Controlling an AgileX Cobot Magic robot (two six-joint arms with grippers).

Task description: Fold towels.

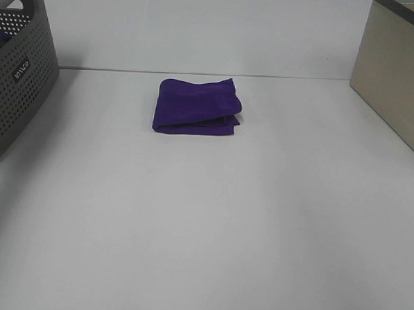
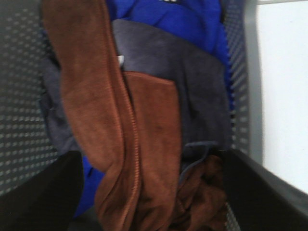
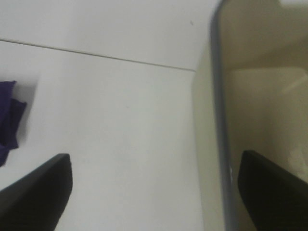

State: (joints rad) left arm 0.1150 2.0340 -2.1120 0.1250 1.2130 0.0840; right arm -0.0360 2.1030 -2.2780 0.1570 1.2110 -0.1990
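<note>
A deep purple towel (image 1: 198, 107) lies folded into a small rectangle at the far middle of the white table (image 1: 203, 224). Its edge also shows in the right wrist view (image 3: 7, 115). Neither arm shows in the exterior high view. My left gripper (image 2: 151, 159) is open and empty, above a heap of towels inside the grey basket (image 2: 19, 96): a brown one (image 2: 86, 96), a grey one (image 2: 192, 86) and a blue one (image 2: 168, 14). My right gripper (image 3: 155, 159) is open and empty, over the table beside the beige box's rim (image 3: 219, 120).
The grey perforated basket (image 1: 16, 82) stands at the table's left edge. A beige box (image 1: 398, 82) stands at the right edge. A wall runs behind the table.
</note>
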